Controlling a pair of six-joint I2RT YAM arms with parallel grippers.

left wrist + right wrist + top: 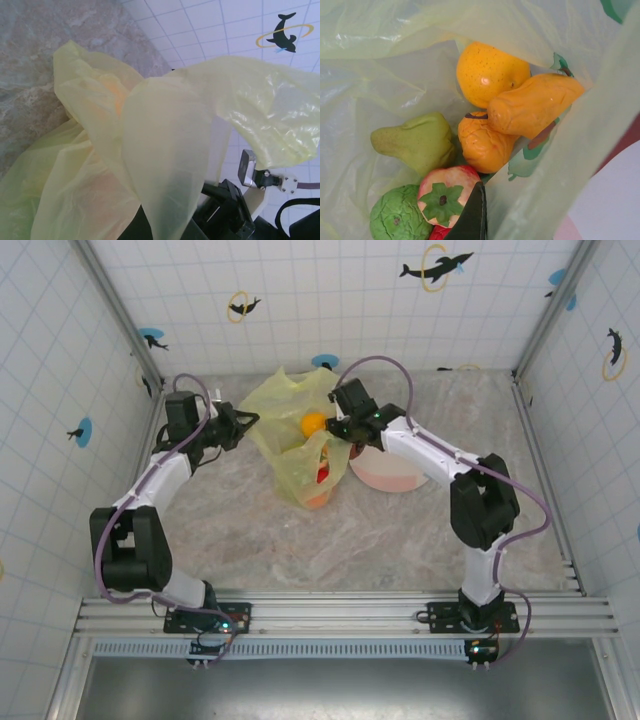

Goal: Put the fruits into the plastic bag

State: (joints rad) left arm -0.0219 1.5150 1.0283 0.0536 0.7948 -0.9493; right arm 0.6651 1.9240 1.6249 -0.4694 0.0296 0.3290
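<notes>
- The marbled table [250,530] lies before me, walled with white tile.
- The plastic bag [285,440] stands at the table's far middle, its mouth held up and open between my two arms.
- The plate [392,478] sits just right of the bag, touching its lower side.
- My left gripper [243,424] is clamped shut on the bag's left rim; its wrist view shows the film draped in front.
- My right gripper [341,430] is closed on the bag's right rim, one dark finger [473,216] against the film.
- The fruits lie inside the bag, bunched together: a yellow-green pear [417,142], a long orange fruit [532,105], a round yellow-orange fruit [487,72], a wrinkled orange fruit [482,142], a bright green fruit [397,217], and a red fruit [445,192].
</notes>
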